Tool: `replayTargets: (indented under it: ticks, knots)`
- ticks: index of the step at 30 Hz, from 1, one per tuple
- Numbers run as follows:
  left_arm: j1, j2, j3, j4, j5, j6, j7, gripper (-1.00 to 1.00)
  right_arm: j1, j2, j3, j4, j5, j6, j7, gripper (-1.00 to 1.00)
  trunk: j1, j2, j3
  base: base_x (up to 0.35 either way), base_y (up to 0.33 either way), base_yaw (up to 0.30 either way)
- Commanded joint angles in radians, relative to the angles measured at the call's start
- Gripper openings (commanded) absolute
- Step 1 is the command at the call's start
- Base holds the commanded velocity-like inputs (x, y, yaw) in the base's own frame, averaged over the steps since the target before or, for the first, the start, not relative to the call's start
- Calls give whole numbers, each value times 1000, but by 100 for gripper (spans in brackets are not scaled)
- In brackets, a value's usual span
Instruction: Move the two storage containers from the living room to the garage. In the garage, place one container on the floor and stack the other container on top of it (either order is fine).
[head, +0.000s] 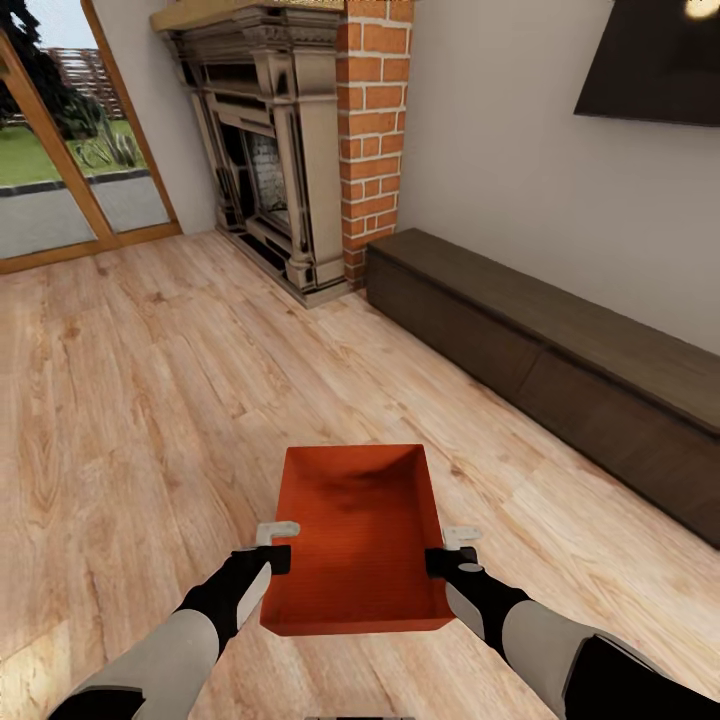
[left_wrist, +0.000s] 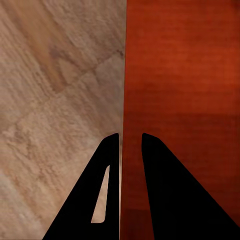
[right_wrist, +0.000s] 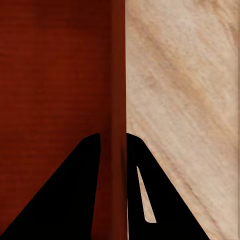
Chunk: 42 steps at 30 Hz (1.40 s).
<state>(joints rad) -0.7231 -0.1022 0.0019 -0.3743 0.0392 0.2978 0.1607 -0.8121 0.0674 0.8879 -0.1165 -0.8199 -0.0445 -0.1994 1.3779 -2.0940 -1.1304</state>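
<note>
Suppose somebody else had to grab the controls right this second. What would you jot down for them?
Left gripper: shut on the left wall of the storage container; the left wrist view shows a finger on each side of that wall.
Right gripper: shut on the right wall, same pinch.
Container: open and empty, held level between both arms above the wood plank floor, facing the brick fireplace and the long dark cabinet.
Done: one container gripped, still in the living room.
Left: carry it to the garage, set it on the floor there, fetch the second and stack it.

Orange-red container (head: 355, 540) with matt, finely ribbed plastic-looking walls, light grainy wood plank floor (head: 150, 380), red brick fireplace (head: 375, 130), dark matt wooden cabinet (head: 560, 370)
</note>
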Motion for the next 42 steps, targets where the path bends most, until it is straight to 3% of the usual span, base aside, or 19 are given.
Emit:
replayTargets:
  ticks: [1,42]
  knots:
    - [1,1,7,1,-13,9,11,-100,-1,-6,-7,0,5,-39,-30,-100,-4,7,3,0,0,0]
    - [1,3,7,0,-13,9,10,-100,-1,-11,-7,0,7,-35,-23,-100,-161,294,131,0,0,0]
